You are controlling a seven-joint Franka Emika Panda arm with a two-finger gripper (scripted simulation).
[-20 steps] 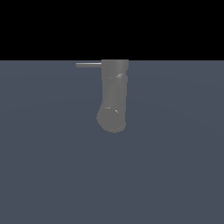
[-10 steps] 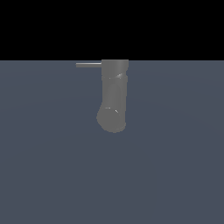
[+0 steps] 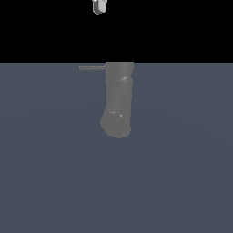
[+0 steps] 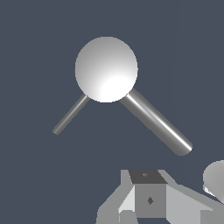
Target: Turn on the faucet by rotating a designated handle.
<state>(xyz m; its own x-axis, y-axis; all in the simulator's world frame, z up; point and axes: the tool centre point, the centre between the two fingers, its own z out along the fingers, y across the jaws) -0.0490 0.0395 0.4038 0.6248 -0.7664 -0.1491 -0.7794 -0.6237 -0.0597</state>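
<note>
The faucet [image 3: 118, 104] is a thick matte grey tube with a rounded bulging end, in the middle of the exterior view. The handle [image 3: 92, 67], a thin light-grey rod, sticks out from its flat end toward the exterior view's left. My gripper [image 3: 99, 7] shows only as a small white tip at the top edge, well above the handle and apart from it. The wrist view shows the faucet [image 4: 106, 69] as a round pale disc with the thin handle [image 4: 70, 114] and a thicker rod [image 4: 155, 121] branching from it. My gripper [image 4: 148, 203] shows only in part there, touching nothing.
A plain blue-grey floor [image 3: 50, 173] lies all around the faucet. A pale rounded shape [image 4: 215, 178] sits at the wrist picture's edge beside the gripper body.
The white gripper tip has come into the exterior view at the top edge; it was not visible before. Faucet and handle have not moved.
</note>
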